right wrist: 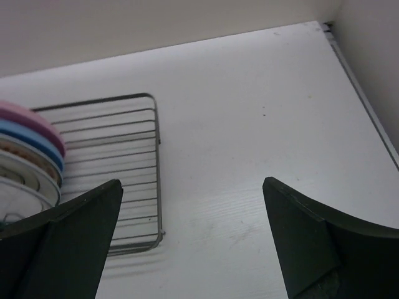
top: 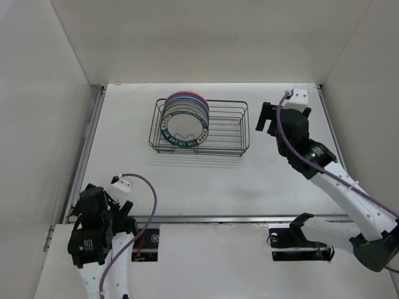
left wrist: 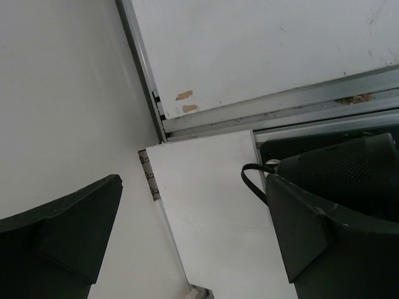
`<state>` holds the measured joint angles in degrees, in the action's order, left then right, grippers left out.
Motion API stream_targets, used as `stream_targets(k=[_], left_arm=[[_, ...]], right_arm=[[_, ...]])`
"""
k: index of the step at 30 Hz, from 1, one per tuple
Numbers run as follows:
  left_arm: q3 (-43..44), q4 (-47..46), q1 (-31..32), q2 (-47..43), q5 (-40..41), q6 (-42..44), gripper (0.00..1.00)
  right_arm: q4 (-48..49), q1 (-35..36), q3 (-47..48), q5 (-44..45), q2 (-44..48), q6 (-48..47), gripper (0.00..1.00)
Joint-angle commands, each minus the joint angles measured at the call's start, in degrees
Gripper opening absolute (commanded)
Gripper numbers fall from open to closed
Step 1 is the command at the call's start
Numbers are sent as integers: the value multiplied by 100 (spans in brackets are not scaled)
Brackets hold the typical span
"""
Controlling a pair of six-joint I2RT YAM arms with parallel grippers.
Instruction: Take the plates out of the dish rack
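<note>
White table (top: pixel 199 187), dish rack (top: pixel 227 128) directly on it (toward the back)

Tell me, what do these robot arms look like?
The left arm and right arm have black joints and white shells. A purple cable runs along each. The left gripper and right gripper each have two dark, wedge-shaped fingers, with a white block near the wrist.

Dark wire dish rack (top: pixel 229 129) on a white table (top: pixel 187 187); the plates (top: pixel 184 124) run white with dark patterned rims, then blue, pink farthest.
</note>
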<state>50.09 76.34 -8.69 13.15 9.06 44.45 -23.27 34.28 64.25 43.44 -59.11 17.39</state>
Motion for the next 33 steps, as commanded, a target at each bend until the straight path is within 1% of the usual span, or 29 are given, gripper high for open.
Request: stream_targets(k=[1, 2, 3, 4, 5, 6, 7, 8, 9, 11, 12, 13, 15, 16, 17, 18, 19, 20, 21, 22, 23, 24, 25, 26, 28, 29, 30, 32, 33], left_arm=[[361, 1172, 34, 451, -52, -199, 100], [527, 1295, 34, 626, -167, -25, 100], [607, 1348, 34, 697, -237, -24, 100], [669, 1262, 34, 698, -238, -24, 100], [721, 1113, 34, 785, -238, -24, 100], [792, 920, 34, 864, -186, -24, 100], [792, 422, 34, 935, -63, -24, 100], [844, 165, 34, 1048, -1, -102, 100], [845, -81, 34, 1424, -1, -103, 100], [1002, -651, 34, 2004, 61, -295, 100], [1264, -768, 34, 2721, 61, -366, 100], [1450, -830, 34, 3120, -70, -419, 100], [1932, -831, -36, 3928, -605, -637, 100], [2631, -831, -36, 4759, -877, -778, 100], [3064, -622, -36, 5176, -1584, -936, 100], [3521, -498, -36, 5581, -1974, -1112, 100], [4431, -384, -36, 6350, -2344, -1435, 100], [4814, -287, 16, 6680, -2687, -1561, 100], [5131, -199, 16, 6962, -3273, -1675, 100], [5526, -198, 16, 7208, -3444, -1798, 100], [5599, -198, 16, 7567, -3559, -1982, 100], [5600, -337, 86, 7684, -3560, -2071, 100], [5600, -626, 139, 7781, -3447, -2132, 100], [5408, -794, 192, 7852, -3307, -2194, 100], [5223, -1319, 402, 7931, -2860, -2387, 100], [5135, -1488, 464, 7931, -2744, -2440, 100], [4969, -1638, 525, 7931, -2621, -2441, 100], [4914, -1954, 736, 7992, -2288, -2441, 100], [4853, -1956, 798, 8089, -2225, -2441, 100]], right_arm=[[762, 61, 455, -1822, -284, -1113, 100], [762, 61, 544, -2265, -546, -1315, 100], [762, 61, 641, -2687, -705, -1621, 100], [710, 131, 746, -3040, -872, -1694, 100], [709, 201, 973, -3513, -1222, -1695, 100], [709, 202, 1097, -3666, -1391, -1747, 100], [640, 280, 1212, -3798, -1567, -1748, 100], [639, 359, 1456, -3947, -1725, -1748, 100], [561, 360, 1589, -3949, -2014, -1748, 100], [499, 509, 1914, -4080, -2235, -1826, 100], [499, 509, 1977, -4080, -2384, -1905, 100], [499, 509, 2030, -4080, -2438, -1906, 100], [499, 571, 2030, -4133, -2517, -1906, 100], [577, 571, 1978, -4203, -2517, -1906, 100], [673, 571, 1908, -4264, -2570, -1906, 97], [753, 571, 1855, -4395, -2570, -1906, 94], [753, 623, 1854, -4449, -2709, -1906, 87], [753, 623, 1924, -4450, -2789, -1906, 82], [753, 623, 1986, -4450, -2868, -1906, 76], [753, 623, 2117, -4450, -2965, -1906, 66], [753, 623, 2188, -4502, -3148, -1906, 63], [753, 623, 2241, -4502, -3255, -1906, 59], [753, 623, 2302, -4502, -3360, -1958, 54], [753, 623, 2355, -4633, -3587, -1958, 47], [753, 623, 2522, -4765, -3835, -1958, 42], [753, 571, 2670, -4914, -3966, -1958, 42], [832, 571, 2733, -4994, -4211, -1958, 45], [885, 519, 2891, -5117, -4459, -1958, 53], [885, 518, 3100, -5196, -4712, -1958, 55]])
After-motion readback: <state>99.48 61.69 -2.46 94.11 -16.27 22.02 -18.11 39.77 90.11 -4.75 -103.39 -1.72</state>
